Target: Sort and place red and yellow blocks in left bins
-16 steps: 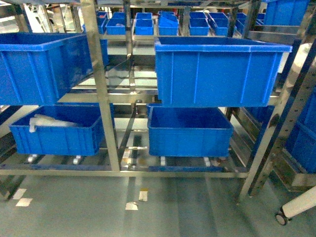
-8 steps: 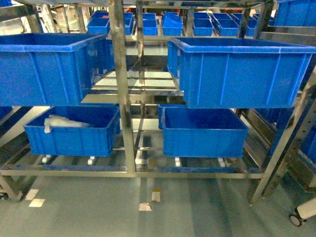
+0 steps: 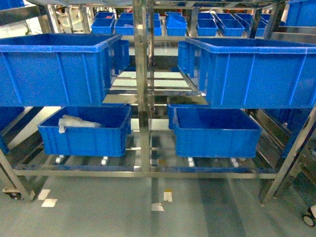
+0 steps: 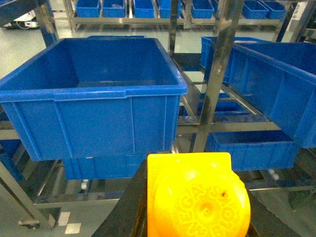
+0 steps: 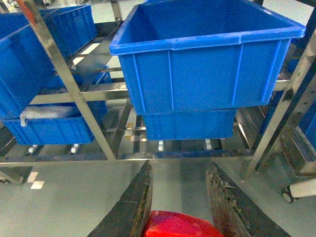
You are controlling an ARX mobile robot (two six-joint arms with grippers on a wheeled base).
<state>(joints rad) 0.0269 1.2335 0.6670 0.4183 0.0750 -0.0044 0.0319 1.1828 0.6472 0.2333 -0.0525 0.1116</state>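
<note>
Gripping yellow block (image 4: 197, 197) in left claw (image 4: 190, 207), rounded end toward camera, short of upper left bin (image 4: 94, 94) on rack's top shelf. Pinching red block (image 5: 177, 224) in right claw (image 5: 180, 207), above floor, short of upper right bin (image 5: 207, 64).

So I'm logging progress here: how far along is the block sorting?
Nothing looks binned yet. The left gripper holds the yellow block and the right gripper holds the red block, both short of the rack. The upper left bin shows no blocks inside. Both drops into the left bins remain.
</note>
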